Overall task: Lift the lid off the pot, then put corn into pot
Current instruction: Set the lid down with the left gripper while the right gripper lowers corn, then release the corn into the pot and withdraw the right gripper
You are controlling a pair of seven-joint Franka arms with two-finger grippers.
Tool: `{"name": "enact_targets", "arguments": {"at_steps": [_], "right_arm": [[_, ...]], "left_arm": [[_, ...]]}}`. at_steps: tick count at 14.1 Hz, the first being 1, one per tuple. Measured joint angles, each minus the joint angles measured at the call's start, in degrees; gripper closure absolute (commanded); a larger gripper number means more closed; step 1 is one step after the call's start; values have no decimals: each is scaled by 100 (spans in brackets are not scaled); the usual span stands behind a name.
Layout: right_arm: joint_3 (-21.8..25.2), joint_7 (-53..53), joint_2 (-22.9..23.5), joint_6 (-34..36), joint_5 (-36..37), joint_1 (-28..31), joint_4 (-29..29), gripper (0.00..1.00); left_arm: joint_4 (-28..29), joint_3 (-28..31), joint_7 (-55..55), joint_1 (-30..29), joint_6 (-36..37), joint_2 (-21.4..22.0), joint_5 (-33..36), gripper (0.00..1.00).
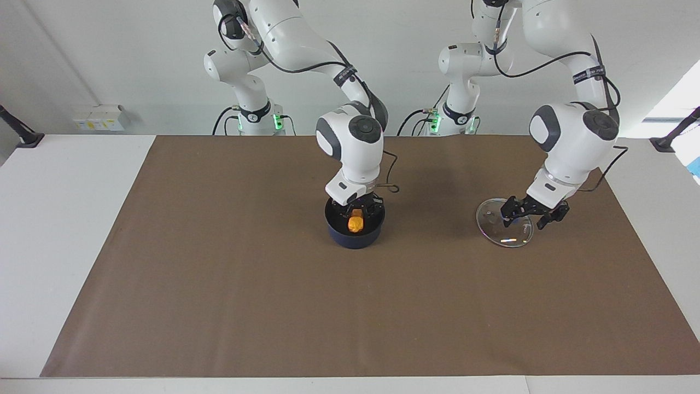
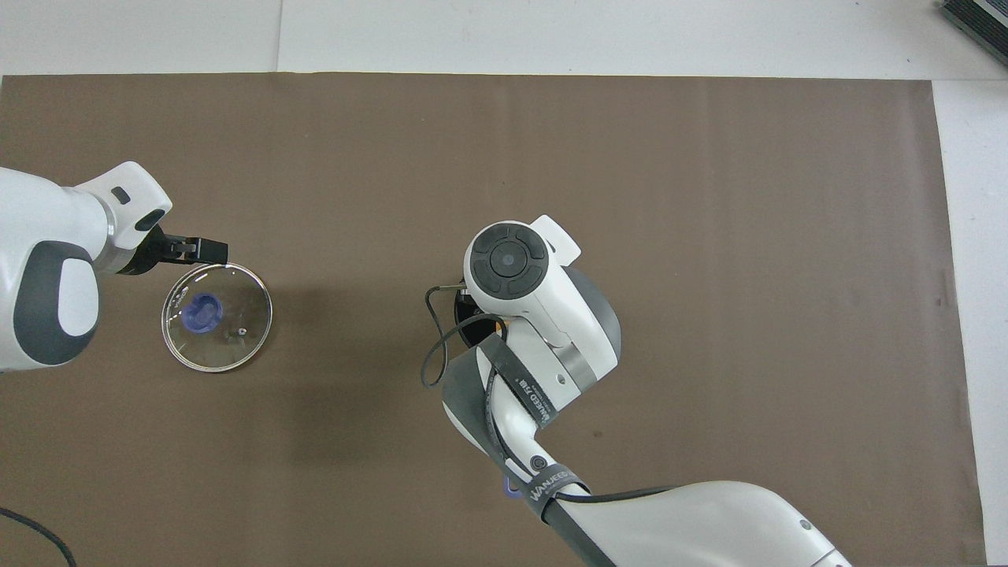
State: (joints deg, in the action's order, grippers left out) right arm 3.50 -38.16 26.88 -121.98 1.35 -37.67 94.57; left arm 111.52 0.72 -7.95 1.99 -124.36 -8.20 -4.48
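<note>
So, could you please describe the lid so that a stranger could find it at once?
Start from the brown mat covering the table and go toward the left arm's end. There the lid lies flat on the mat, away from the pot. It is the only clear glass disc, with a metal rim and a blue knob in its centre.

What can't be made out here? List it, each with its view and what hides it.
- Overhead view: the right arm covers most of the pot and of the corn.
- Facing view: the pot's wall hides whether the corn touches bottom.
- Overhead view: the edge cuts off the left arm.
</note>
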Motion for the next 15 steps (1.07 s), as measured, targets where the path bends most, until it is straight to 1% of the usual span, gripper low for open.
{"name": "enact_targets", "arguments": {"at_steps": [3,4,7,8,9,11,12,13,14,15], "right_arm": [[3,0,0,-14,0,0,38,79],[3,0,0,-16,0,1,45,76],[4,0,0,-17,0,1,69,72],[4,0,0,-18,0,1,73,62],[4,0,-1,-19,0,1,75,62],[6,0,-1,-20,0,3,76,57],[7,0,-1,-20,0,6,77,49],[8,0,-1,-20,0,10,78,34],[9,0,-1,-21,0,17,78,30],[9,0,-1,-27,0,26,77,22]], "left_arm": [[-553,24,30,-6,670,2,2,0],[-726,38,95,-12,917,3,3,0],[-1408,46,282,-18,1836,21,171,0],[-1653,34,333,-18,2156,45,236,0],[-1908,18,380,-16,2491,82,301,0],[-2158,4,451,-16,2885,195,325,0],[-2192,14,472,-17,3014,292,331,0],[-2194,36,478,-20,3162,413,334,0],[-2191,58,490,-29,3334,529,338,0],[-2165,76,507,-62,3470,635,343,0]]}}
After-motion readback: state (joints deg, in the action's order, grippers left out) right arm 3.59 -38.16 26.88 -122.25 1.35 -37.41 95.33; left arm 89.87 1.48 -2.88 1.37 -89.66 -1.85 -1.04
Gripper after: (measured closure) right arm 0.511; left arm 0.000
